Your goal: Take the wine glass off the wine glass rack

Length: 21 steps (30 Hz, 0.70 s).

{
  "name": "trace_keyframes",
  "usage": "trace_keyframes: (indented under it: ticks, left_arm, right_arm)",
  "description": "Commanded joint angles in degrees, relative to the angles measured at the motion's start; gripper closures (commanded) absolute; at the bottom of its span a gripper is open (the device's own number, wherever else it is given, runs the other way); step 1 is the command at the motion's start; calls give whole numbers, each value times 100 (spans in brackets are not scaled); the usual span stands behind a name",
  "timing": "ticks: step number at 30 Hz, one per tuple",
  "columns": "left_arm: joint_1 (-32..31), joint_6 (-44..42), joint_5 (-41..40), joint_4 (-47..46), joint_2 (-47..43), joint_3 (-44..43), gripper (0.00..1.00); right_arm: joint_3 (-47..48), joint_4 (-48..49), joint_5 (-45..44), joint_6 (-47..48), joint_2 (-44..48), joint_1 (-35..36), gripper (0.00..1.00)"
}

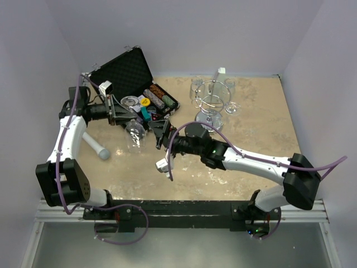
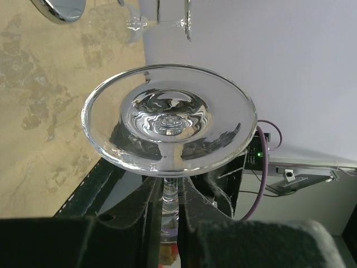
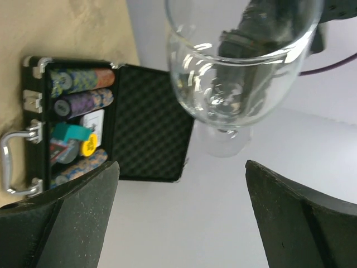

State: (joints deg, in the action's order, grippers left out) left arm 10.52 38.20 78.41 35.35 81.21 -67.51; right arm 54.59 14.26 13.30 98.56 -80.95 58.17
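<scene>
Finding: the wine glass [image 1: 135, 137] is off the wine glass rack [image 1: 211, 106] and lies on its side in the air, left of centre in the overhead view, well apart from the rack at upper right of centre. The left claw [image 2: 170, 201] is clamped on the stem just below the foot; the right claw [image 3: 181, 164] stands fully spread with the bowl ahead of its fingers, touching nothing that can be seen.

Recommendation: the single grip on a thin, smooth stem is the weak point; hold it firm without squeezing harder; draw the right claw straight back from the bowl before any turn; then bring the glass upright slowly and lower the foot flat onto bare table [image 1: 262, 123], away from rack and case.

Containers: the glass bowl appears empty; the rack carries further glasses [image 1: 196, 88] on its upper loops; the black poker chip case [image 1: 131, 75], upper left, lies open with a foam-lined lid and holds rows of chips [image 3: 83, 103] on edge, plus a yellow disc and a teal item that cannot be identified.
</scene>
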Motion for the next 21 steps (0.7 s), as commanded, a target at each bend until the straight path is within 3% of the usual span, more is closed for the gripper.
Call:
trace_keyframes:
  ticks: [1,21]
  left_arm:
    - [29,-93,298,191,-202,53,100]
    - [20,-383,-98,648,211,-237,100]
  right_arm:
    - [210,638,603,602,0,10,1]
    - [1414,-969,1667,2219,-993,63,1]
